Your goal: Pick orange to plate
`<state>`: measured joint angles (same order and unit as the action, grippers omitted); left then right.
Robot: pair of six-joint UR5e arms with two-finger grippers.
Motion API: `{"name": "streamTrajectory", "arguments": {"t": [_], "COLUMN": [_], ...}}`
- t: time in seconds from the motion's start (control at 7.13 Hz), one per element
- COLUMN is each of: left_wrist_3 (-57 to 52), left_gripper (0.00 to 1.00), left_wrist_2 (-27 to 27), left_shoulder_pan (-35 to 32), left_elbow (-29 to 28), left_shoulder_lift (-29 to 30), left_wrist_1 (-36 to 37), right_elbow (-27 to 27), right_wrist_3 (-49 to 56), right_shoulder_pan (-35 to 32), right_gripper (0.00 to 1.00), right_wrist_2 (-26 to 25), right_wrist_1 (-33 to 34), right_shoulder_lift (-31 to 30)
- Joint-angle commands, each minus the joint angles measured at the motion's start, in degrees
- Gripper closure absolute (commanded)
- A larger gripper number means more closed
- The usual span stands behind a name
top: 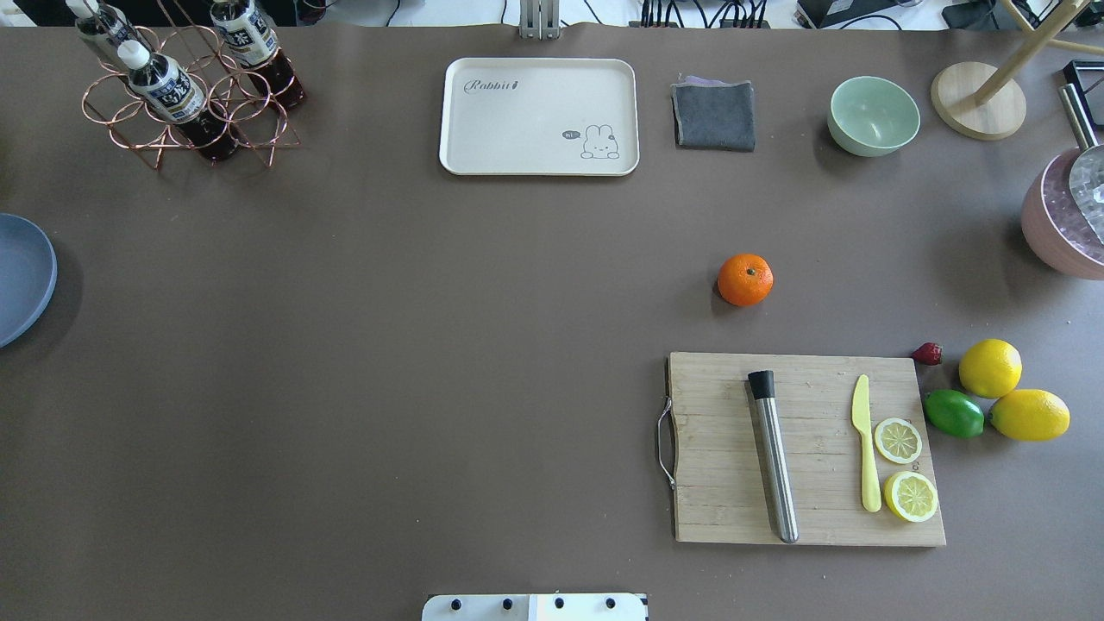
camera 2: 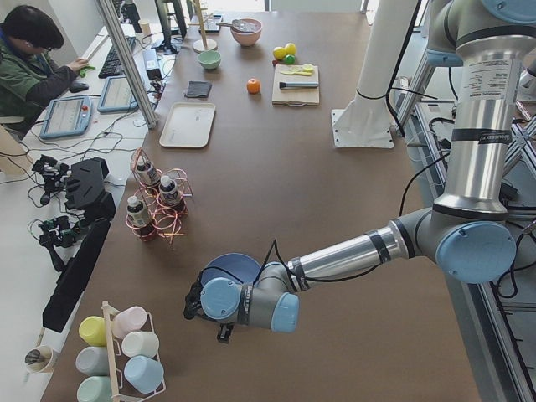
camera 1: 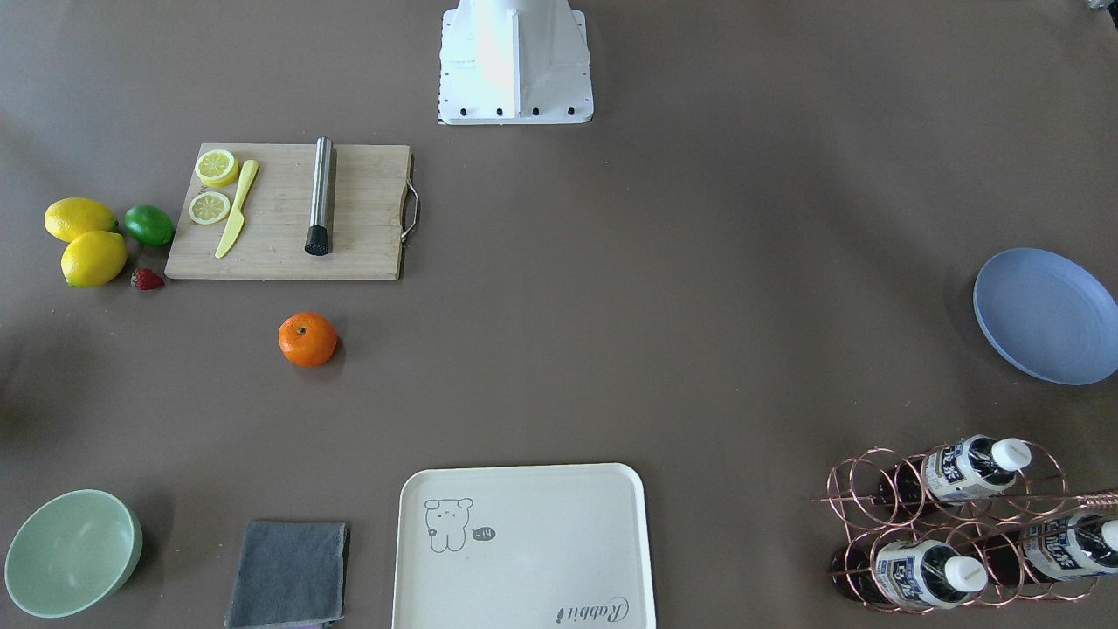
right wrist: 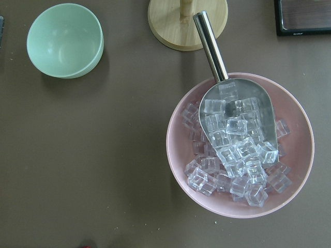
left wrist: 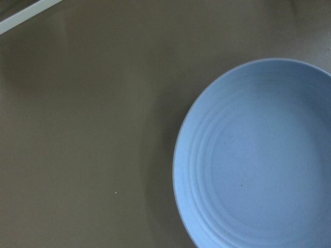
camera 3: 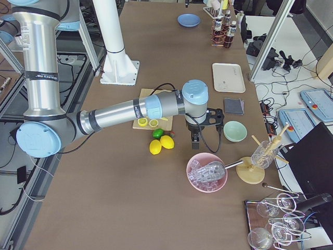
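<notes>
Task not started, as far as the pics show. The orange [top: 745, 279] sits on the table in the robot's right half, just beyond the far edge of the cutting board [top: 806, 448], untouched. The plate [camera 1: 1048, 316] lies at the table's left end, partly out of frame overhead, w/ nothing on it. Orange & plate are well apart, most of the table between them.

Left arm [camera 2: 335, 260] hangs low beside the plate, wrist cam looking down on its rim. Right arm [camera 3: 119, 112] is out at the table's right end, wrist cam over the pink ice bowl [right wrist: 301, 150], not the orange. Both arms' jaws show in side views only: both are wide open.

Left to do, imo: everything. Reach the orange, grasp, carry to the left end, set on the plate. Right arm looks nearer the fruit, left nearer the plate, so prob. a long carry or a hand-over.
</notes>
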<state>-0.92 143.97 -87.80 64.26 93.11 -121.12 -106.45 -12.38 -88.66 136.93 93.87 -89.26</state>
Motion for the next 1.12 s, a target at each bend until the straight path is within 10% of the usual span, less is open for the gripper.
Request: {"name": "streamTrajectory", "arguments": {"t": [0.0,0.98], "left_wrist_3": [1.8,1.8], "left_gripper": [0.02,0.02], "left_wrist_2": [0.0,0.17], "left_shoulder_pan": [2.36,5.62], "left_elbow": [-0.28,-4.5], "left_shoulder_lift": [0.76,0.41], "left_wrist_1": [0.09,0.27], "right_elbow": [0.19,0.27], "right_wrist_3": [-0.1,-1.16], "right_shoulder_pan": [0.07,1.3], "right_gripper": [0.0,0.0], "right_wrist_2": [-0.09,1.93], "right_wrist_1": [0.0,0.0], "right_shoulder_lift": [-0.12,3.74]}}
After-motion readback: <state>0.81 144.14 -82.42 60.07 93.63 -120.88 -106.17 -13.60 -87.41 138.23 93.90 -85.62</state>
